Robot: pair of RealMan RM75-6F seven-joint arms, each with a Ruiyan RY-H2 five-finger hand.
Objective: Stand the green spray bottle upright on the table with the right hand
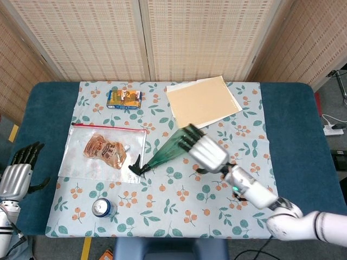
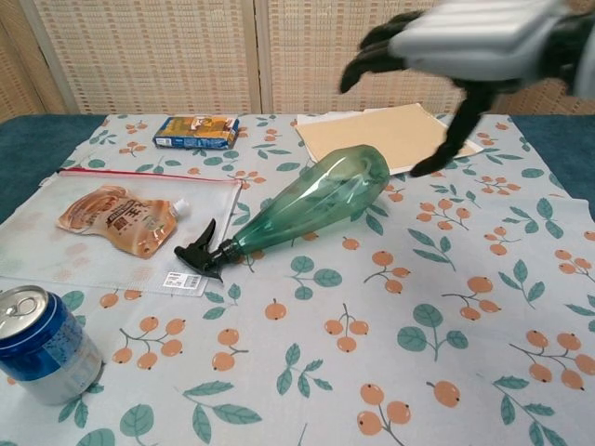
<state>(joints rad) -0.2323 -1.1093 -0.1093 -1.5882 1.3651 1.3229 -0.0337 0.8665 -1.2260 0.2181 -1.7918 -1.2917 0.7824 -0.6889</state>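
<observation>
The green spray bottle [image 1: 169,149] [image 2: 311,203] lies on its side mid-table, black nozzle toward the front left, fat base toward the back right. My right hand [image 1: 203,149] [image 2: 469,46] hovers above the bottle's fat end, fingers spread, holding nothing; the chest view shows a clear gap between hand and bottle. In the head view it covers part of the bottle's base. My left hand [image 1: 19,173] rests open off the table's left edge, away from everything.
A zip bag with an orange pouch [image 1: 104,150] [image 2: 119,217] lies left of the nozzle. A blue can [image 1: 103,207] [image 2: 42,346] stands front left. A small box [image 1: 124,98] [image 2: 196,131] and a tan folder [image 1: 202,101] [image 2: 390,135] lie at the back.
</observation>
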